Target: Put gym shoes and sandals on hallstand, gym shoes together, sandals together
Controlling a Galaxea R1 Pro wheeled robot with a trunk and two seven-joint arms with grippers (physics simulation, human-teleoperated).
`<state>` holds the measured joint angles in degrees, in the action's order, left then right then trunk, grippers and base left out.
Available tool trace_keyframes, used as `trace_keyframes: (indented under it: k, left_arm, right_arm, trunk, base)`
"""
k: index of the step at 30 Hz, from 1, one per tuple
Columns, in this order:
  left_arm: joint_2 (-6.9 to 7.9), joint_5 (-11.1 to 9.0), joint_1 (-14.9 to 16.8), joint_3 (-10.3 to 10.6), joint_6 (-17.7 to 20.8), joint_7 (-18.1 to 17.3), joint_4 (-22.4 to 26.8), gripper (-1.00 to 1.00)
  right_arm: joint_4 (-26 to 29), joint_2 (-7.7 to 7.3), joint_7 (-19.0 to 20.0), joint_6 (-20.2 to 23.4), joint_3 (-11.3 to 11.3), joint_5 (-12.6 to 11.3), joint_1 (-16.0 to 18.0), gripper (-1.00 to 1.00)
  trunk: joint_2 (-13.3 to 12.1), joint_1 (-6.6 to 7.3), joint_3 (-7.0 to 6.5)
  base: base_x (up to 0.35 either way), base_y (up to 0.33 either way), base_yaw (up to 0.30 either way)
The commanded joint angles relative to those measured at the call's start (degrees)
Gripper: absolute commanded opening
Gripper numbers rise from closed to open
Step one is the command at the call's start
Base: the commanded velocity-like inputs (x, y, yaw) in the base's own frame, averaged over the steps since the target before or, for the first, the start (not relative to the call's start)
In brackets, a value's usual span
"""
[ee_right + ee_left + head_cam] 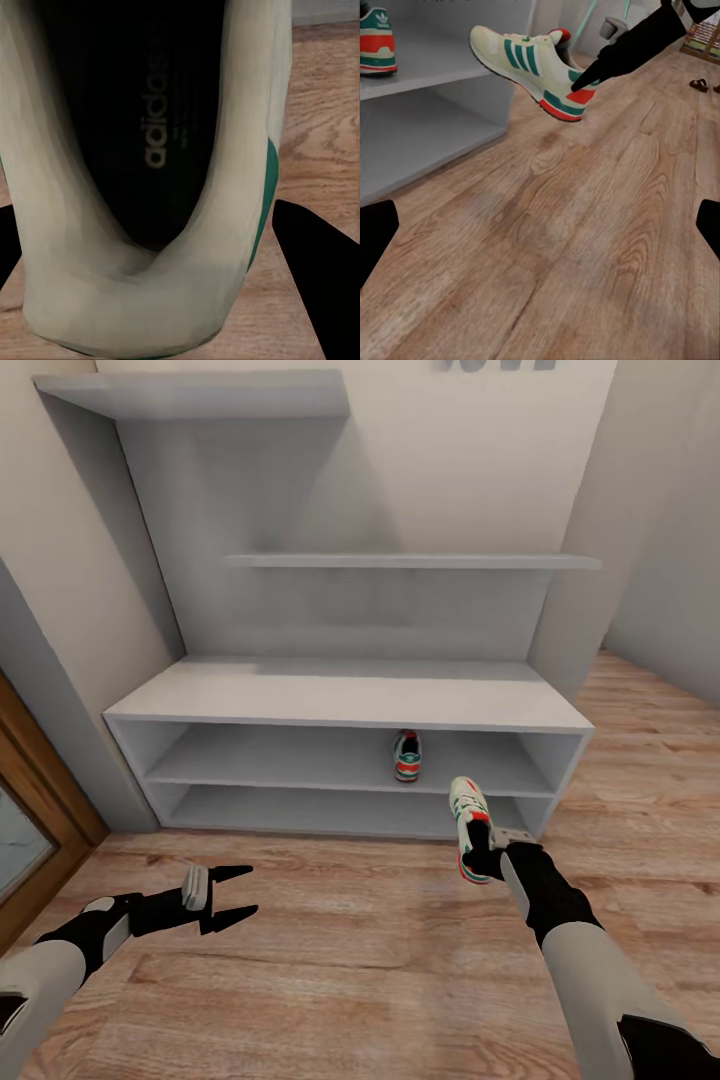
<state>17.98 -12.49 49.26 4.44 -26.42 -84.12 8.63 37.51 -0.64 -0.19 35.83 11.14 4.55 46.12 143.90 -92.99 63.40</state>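
The right gripper (487,857) pinches a gym shoe (468,828) at its heel end and carries it clear of the corridor floor (350,960), toe pointed toward the hallstand (350,705), apparently so it can slide in beside its mate. In the head view, that second gym shoe (407,756) already stands on the upper of the two low shelves, under the bench top, heel outward, and the room beside it suits the pairing the task asks for. The left gripper (232,891) hangs low over the floor to the left, fingers spread and holding nothing, well apart from either shoe.

In the left wrist view, the carried gym shoe (534,67) shows side-on with green stripes and a red-orange heel, tilted and off the planks, the dark right arm reaching to its heel. The shelved gym shoe (376,39) rests at the shelf's front edge. Far down the corridor a pair of sandals (699,85) lies on the floor, not yet collected.

In the right wrist view, the dark insole and pale collar of the held gym shoe (150,150) sit just before the camera, gripped at the heel, floor beyond
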Motion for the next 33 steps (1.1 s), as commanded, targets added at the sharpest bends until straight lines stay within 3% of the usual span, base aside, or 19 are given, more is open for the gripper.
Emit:
trace_keyframes:
  k: [1, 8, 33]
  left_arm:
    - [0.01, -0.5, 0.0, 0.4, -0.4, -0.1, 0.0, 1.0]
    - [-0.05, -0.5, 0.0, 0.4, -0.4, -0.1, 0.0, 1.0]
    - [-0.07, -0.5, 0.0, 0.5, -0.4, -0.1, 0.0, 1.0]
  right_arm:
    - [0.1, 0.03, 0.1, 0.3, 0.1, 0.4, 0.0, -1.0]
    - [0.1, 0.03, 0.1, 0.3, 0.1, 0.5, 0.0, -1.0]
    - [0.0, 0.03, 0.1, 0.2, 0.0, 0.5, 0.0, -1.0]
  trunk:
    - [0.0, 0.0, 0.06]
    - [0.0, 0.0, 0.07]
    - [0.0, 0.0, 0.07]
  base:
    - [0.094, -0.065, 0.038]
    - [0.053, -0.013, 0.008]
    - [0.251, 0.011, 0.0]
